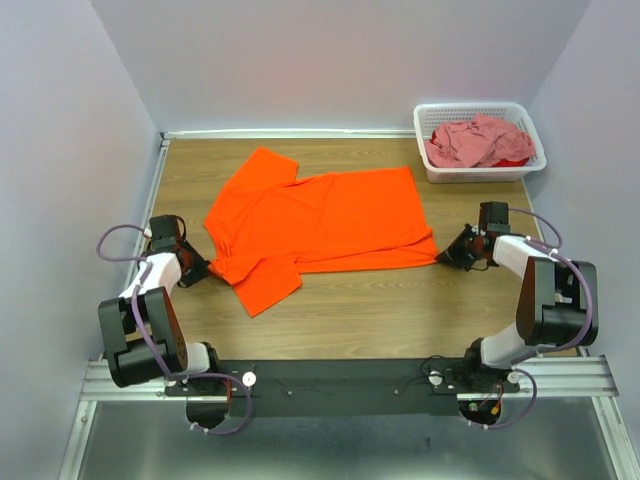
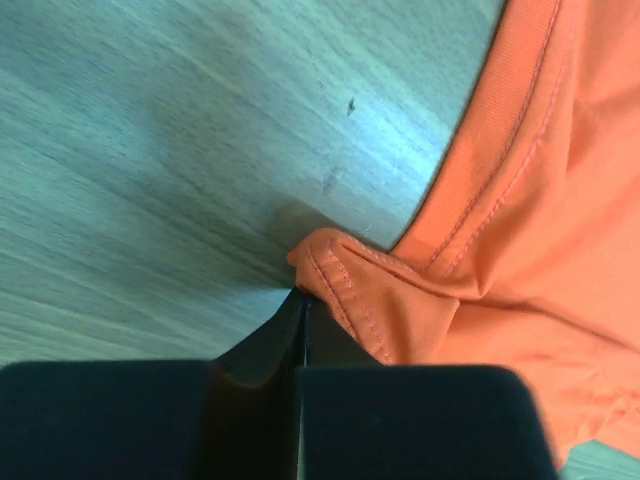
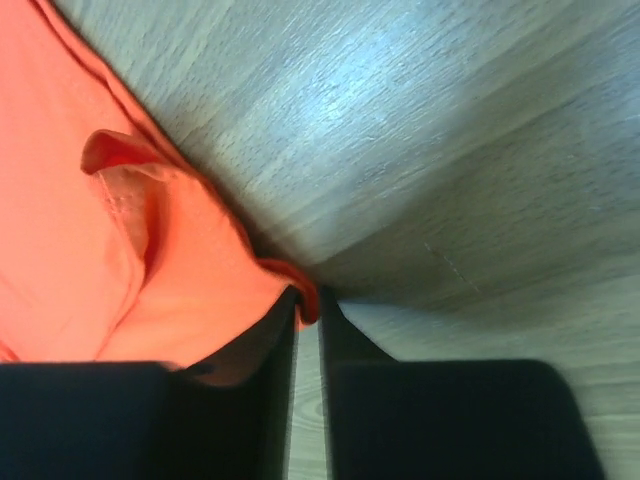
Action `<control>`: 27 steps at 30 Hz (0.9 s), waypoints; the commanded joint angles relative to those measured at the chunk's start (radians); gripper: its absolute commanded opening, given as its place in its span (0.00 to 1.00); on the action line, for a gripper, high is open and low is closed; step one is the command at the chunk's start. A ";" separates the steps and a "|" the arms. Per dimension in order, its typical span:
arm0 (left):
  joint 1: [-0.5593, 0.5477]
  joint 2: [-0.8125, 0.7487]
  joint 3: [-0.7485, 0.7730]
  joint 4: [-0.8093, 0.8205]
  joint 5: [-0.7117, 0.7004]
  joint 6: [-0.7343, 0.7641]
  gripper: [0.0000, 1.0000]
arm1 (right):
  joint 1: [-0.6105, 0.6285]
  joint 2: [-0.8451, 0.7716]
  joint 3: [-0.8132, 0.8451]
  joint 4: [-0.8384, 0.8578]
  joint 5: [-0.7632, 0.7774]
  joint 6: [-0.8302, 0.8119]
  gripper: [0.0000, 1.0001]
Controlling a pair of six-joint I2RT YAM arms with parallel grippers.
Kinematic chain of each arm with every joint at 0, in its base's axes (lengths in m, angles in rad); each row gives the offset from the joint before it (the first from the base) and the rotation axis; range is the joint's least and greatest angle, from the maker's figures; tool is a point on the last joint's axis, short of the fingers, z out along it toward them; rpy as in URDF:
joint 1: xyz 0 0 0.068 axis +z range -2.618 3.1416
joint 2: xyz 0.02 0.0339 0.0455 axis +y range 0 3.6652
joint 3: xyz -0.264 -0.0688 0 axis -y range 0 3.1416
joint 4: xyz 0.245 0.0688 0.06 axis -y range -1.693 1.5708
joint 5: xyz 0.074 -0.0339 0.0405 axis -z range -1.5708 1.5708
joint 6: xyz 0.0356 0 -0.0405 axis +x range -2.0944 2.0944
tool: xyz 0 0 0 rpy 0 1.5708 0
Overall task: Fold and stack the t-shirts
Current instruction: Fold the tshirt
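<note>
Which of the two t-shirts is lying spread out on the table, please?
The orange t-shirt, flat on the wooden table; the pink t-shirt sits crumpled in the white basket.

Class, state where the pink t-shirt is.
In the top view, the pink t-shirt lies crumpled in the white basket at the far right corner of the table, beyond the orange t-shirt.

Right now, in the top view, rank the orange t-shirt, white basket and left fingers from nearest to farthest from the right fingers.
1. orange t-shirt: its hem corner is pinched in the right fingers.
2. white basket: behind them, at the back right.
3. left fingers: far left, at the shirt's other end.
</note>
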State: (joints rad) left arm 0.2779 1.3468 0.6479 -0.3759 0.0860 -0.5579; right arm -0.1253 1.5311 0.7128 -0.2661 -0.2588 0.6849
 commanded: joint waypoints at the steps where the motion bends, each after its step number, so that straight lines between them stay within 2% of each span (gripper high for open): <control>1: 0.017 0.000 0.032 -0.031 -0.025 0.033 0.15 | -0.019 0.008 0.030 -0.110 0.059 -0.097 0.29; 2: 0.018 -0.006 0.036 -0.031 -0.022 0.035 0.22 | -0.017 -0.006 0.036 -0.119 0.047 -0.103 0.37; 7: 0.018 -0.041 0.075 -0.061 -0.032 0.050 0.41 | -0.017 -0.072 0.086 -0.176 0.053 -0.140 0.53; 8: 0.018 -0.047 0.081 -0.066 -0.034 0.055 0.44 | -0.016 -0.084 0.096 -0.198 0.050 -0.146 0.55; 9: 0.017 -0.055 0.091 -0.070 -0.035 0.062 0.51 | -0.014 -0.094 0.114 -0.208 0.044 -0.153 0.57; 11: 0.017 -0.078 0.105 -0.096 -0.042 0.070 0.55 | 0.003 -0.127 0.131 -0.235 0.041 -0.177 0.60; 12: 0.017 -0.089 0.108 -0.118 -0.045 0.078 0.64 | 0.010 -0.138 0.143 -0.245 0.039 -0.183 0.63; 14: 0.018 -0.129 0.116 -0.135 -0.070 0.084 0.71 | 0.036 -0.160 0.152 -0.268 0.038 -0.196 0.65; 16: 0.018 -0.153 0.124 -0.150 -0.110 0.090 0.83 | 0.056 -0.170 0.155 -0.274 0.039 -0.200 0.66; 22: 0.023 -0.150 0.174 -0.196 -0.129 0.087 0.85 | 0.122 -0.187 0.154 -0.283 0.044 -0.214 0.66; 27: -0.031 -0.285 0.187 -0.264 -0.108 0.099 0.81 | 0.185 -0.206 0.155 -0.297 0.038 -0.214 0.66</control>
State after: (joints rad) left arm 0.2836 1.1618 0.8070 -0.5655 -0.0074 -0.4736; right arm 0.0223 1.3544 0.8505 -0.5270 -0.2268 0.4885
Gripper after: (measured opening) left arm 0.835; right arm 0.663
